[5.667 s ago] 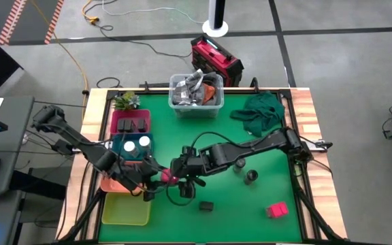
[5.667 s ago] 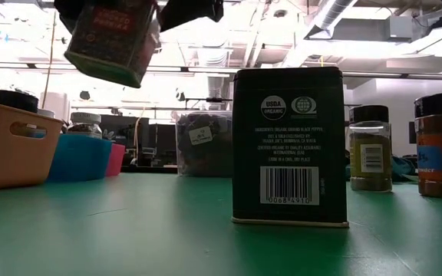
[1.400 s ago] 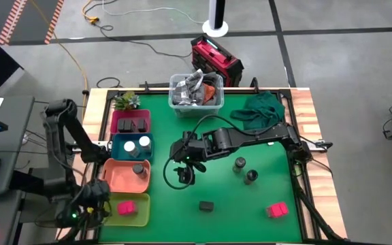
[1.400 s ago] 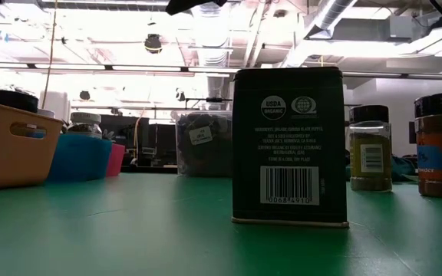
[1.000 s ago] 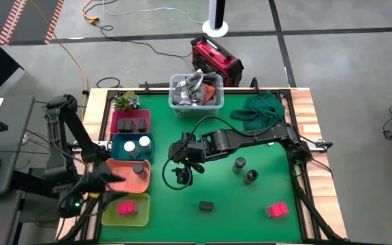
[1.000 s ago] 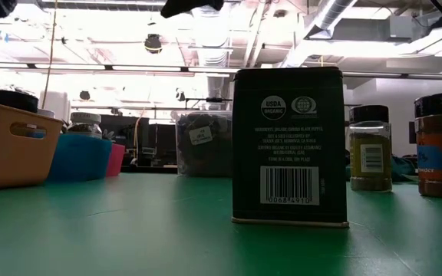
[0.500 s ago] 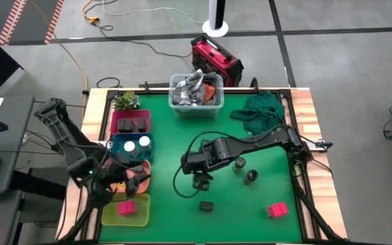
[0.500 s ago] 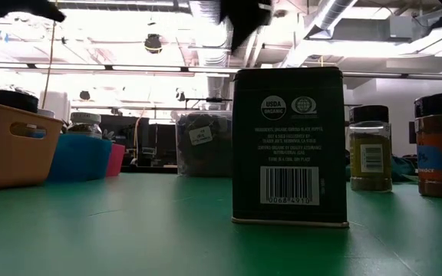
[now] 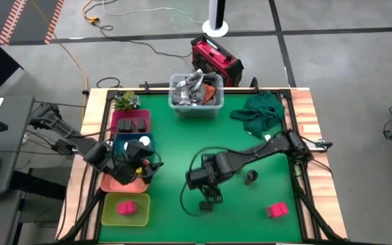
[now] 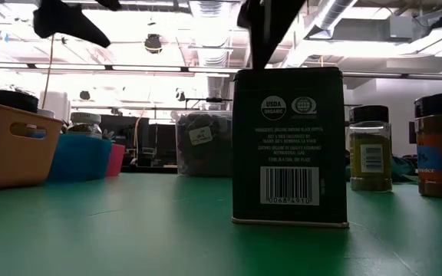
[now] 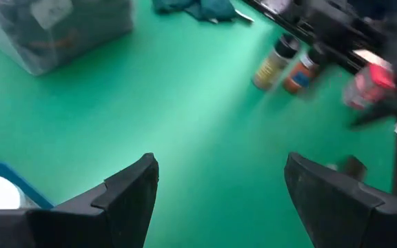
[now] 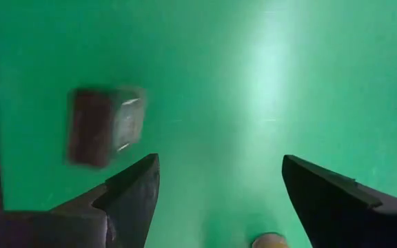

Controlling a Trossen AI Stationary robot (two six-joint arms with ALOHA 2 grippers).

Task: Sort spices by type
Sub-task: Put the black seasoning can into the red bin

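Right hand point(image 9: 209, 197) spread wide and empty, hovering just above the black box point(image 12: 105, 127) on the green tabletop point(image 9: 175, 170). Left hand point(image 9: 141, 169) also spread, empty, over the orange tray point(image 9: 118, 182). Pink box point(image 9: 126, 207) lying in the yellow tray point(image 9: 107, 216).

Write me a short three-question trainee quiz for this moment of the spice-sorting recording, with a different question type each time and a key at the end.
1. True or false: the yellow tray holds a pink-red box.
2. The right gripper is nearest to which item? A) the loose black box on the mat; B) the clear bin; C) the green cloth.
3. Fill in: the left gripper, by the orange tray, has its jaws ____ and holds nothing.
Key: 1 true; 2 A; 3 open.
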